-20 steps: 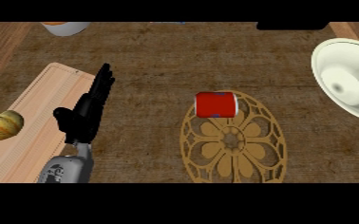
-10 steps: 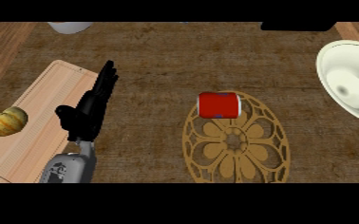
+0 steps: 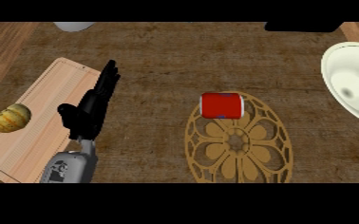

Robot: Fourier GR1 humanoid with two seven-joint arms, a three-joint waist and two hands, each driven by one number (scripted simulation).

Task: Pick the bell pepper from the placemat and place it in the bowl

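Bowl point(image 3: 341, 81) cut off at counter's right edge; red bell pepper point(image 3: 222, 105) on placemat's point(image 3: 238, 144) far rim (open counter around it); left hand point(image 3: 91, 107) flat, fingers straight, empty.

red bell pepper point(image 3: 222, 105) on placemat point(image 3: 238, 144) top edge | bowl point(image 3: 341, 81) right | left hand point(image 3: 89, 109) open

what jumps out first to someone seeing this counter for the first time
The red bell pepper stands out, on the top edge of the round tan openwork placemat. At left, the black left hand hovers open beside a light wooden cutting board, and a white bowl sits at the right edge.
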